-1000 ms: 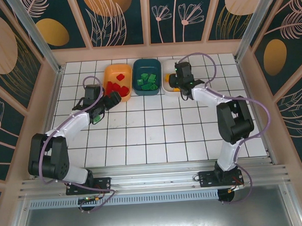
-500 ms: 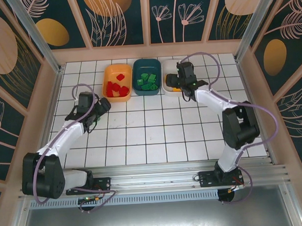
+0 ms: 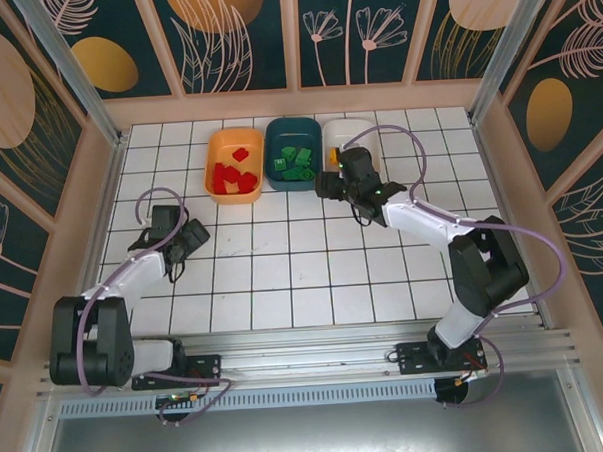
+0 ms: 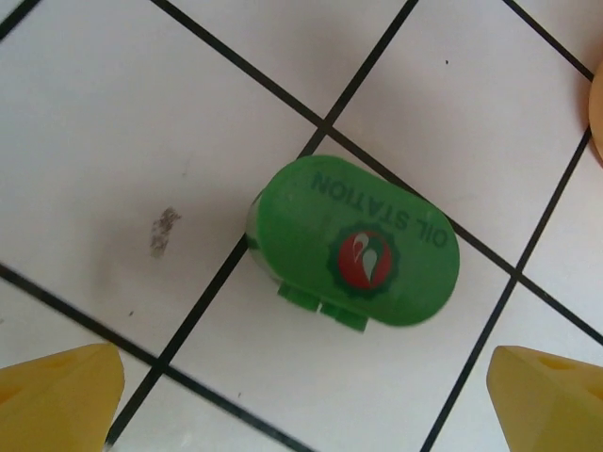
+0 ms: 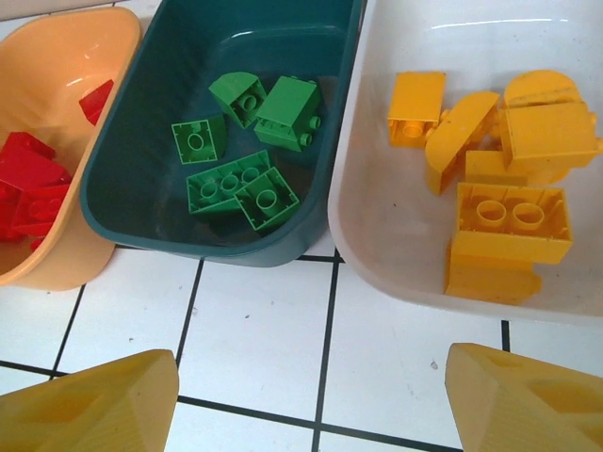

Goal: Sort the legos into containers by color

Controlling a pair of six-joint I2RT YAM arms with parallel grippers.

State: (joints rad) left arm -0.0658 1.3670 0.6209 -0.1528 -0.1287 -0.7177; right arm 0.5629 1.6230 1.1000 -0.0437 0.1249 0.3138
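Green rounded lego (image 4: 363, 247), stamped OIL STATION, lies at twelve o'clock of your left gripper (image 4: 306, 400), spread wide; your right gripper (image 5: 311, 405) gapes empty.

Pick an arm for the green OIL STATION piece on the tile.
Left. The left tool, open, frames the green piece in its wrist view; the right tool faces the teal tray.
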